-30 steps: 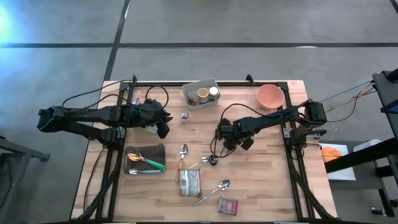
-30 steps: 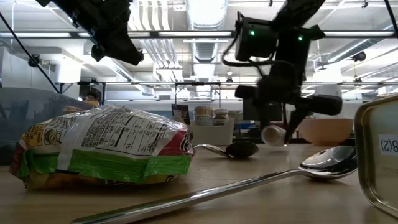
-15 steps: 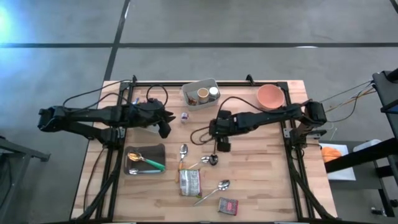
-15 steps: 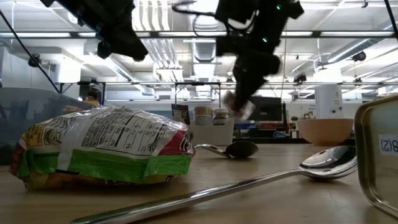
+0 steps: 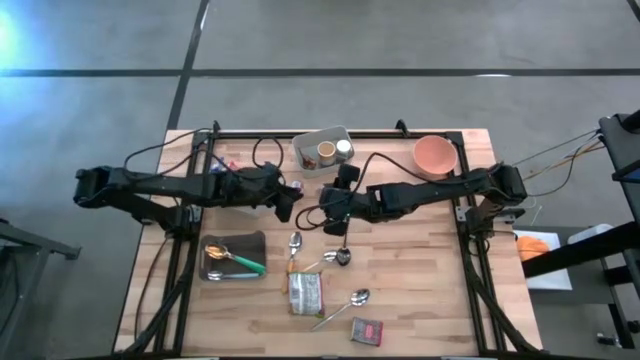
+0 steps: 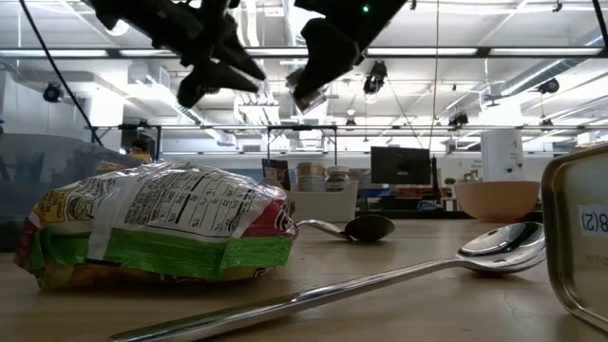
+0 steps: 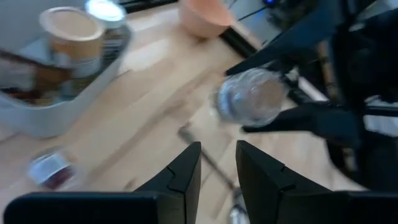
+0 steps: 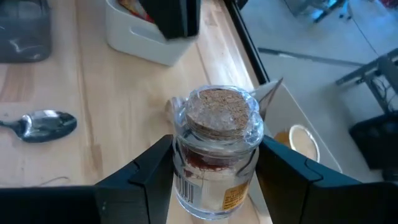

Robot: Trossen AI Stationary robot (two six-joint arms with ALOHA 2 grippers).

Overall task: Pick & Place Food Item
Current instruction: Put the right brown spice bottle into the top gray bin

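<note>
Item one: the right gripper (image 8: 214, 180), which we find raised above the table (image 5: 420, 260) near its middle, jaws pinching a small glass jar (image 8: 216, 149) by the body, one finger on each side. The jar has a cork stopper and holds something reddish; it is clear of the tabletop, and in the low view it hangs high beside the other arm.

Item two: the left gripper (image 7: 217, 174), also raised, just across from the jar. Its fingers (image 7: 183, 177) stand a little apart with nothing between them; the jar sits directly ahead of their tips, not touching.

Item three: a white bin (image 5: 312, 160) beyond both sets of jaws, with two containers inside.

Item four: a second small jar (image 7: 48, 169) lying on the wood beside the left jaws.

Item five: a pink bowl (image 5: 435, 155), well off to the side of the right jaws.

Item six: below the jaws we count spoons (image 5: 295, 243), a snack packet (image 5: 305, 293) and a tin (image 5: 367, 331).
</note>
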